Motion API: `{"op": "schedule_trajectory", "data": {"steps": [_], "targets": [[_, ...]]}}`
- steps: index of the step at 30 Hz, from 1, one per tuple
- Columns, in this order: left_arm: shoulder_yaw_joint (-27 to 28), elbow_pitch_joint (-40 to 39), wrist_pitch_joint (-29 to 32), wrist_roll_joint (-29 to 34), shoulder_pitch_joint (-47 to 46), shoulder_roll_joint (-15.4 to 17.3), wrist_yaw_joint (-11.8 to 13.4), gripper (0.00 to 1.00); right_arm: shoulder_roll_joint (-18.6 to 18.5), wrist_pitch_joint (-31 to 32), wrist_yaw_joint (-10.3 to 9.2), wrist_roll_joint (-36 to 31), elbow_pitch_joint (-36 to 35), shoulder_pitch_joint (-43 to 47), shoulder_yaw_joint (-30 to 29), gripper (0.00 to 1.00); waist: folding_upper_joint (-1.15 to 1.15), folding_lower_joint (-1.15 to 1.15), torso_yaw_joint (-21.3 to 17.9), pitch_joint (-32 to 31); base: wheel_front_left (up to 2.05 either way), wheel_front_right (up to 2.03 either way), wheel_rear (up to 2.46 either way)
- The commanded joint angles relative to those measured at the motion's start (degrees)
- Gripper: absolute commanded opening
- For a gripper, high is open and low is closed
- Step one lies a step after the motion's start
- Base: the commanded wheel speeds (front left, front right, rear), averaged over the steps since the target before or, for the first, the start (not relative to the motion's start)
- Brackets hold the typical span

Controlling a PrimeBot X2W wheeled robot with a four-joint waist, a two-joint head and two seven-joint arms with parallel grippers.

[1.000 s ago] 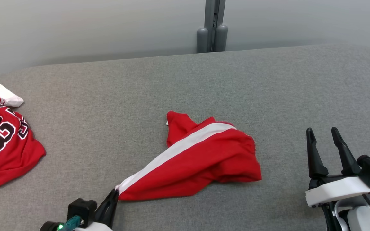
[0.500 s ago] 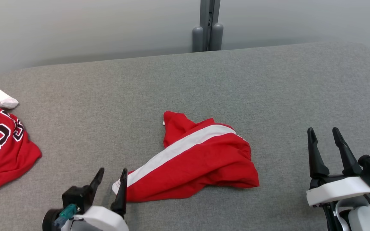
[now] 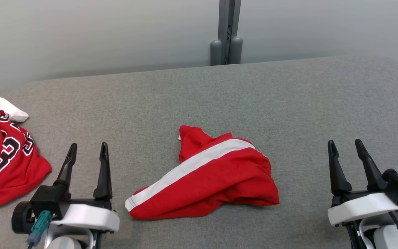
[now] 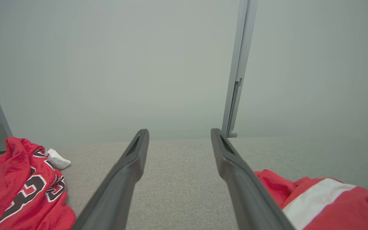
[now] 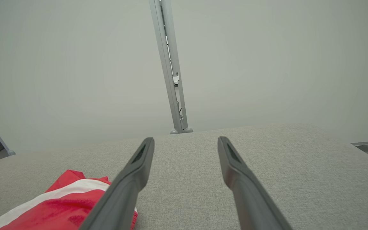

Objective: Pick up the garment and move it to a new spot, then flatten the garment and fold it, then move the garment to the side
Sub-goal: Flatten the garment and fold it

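Note:
The garment is red with a white stripe and lies crumpled on the middle of the grey table; its edge shows at lower right in the left wrist view and at lower left in the right wrist view. My left gripper hovers open to the left of the garment, apart from it, with nothing between its fingers. My right gripper stands open at the lower right, well clear of the cloth. In both wrist views the fingers spread wide over bare table.
A second red garment with black-and-white numbers lies heaped at the table's left edge, with a white cloth piece behind it. A grey post rises behind the table's far edge against a pale wall.
My left gripper let go of the garment's striped corner, opened wide and drew back to the left and up. The corner dropped onto the table. The right arm kept still; the camera shifted slightly.

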Motion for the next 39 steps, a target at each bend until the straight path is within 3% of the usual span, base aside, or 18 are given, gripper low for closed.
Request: {"op": "schedule_trajectory", "data": {"steps": [1,11,24,39], "targets": [[0.60,-0.49,-0.25,0.78,1.02,0.93,0.44,1.00,-0.34,0.38,0.03,-0.45,-0.28,0.50,-0.08,1.00,0.00,0.00,0.11,-0.28,0.00,0.00,0.00],[0.82,-1.30,1.53,0.75,3.26,3.69,-0.31,1.00,-0.56,1.69,0.03,-1.32,-1.69,1.47,-0.21,1.00,0.00,0.00,1.21,-0.68,0.00,0.00,0.00],[-0.54,-1.85,2.22,0.96,1.13,2.77,-0.10,1.00,-1.26,3.53,0.03,-1.43,-1.20,0.37,-1.39,1.00,0.00,0.00,3.75,1.63,0.00,0.00,0.00],[-2.95,0.99,0.50,1.77,-4.78,-0.90,-1.82,1.00,-5.02,14.25,0.03,4.48,11.02,-7.50,7.11,1.00,0.00,0.00,9.93,7.90,0.00,0.00,0.00]]}}
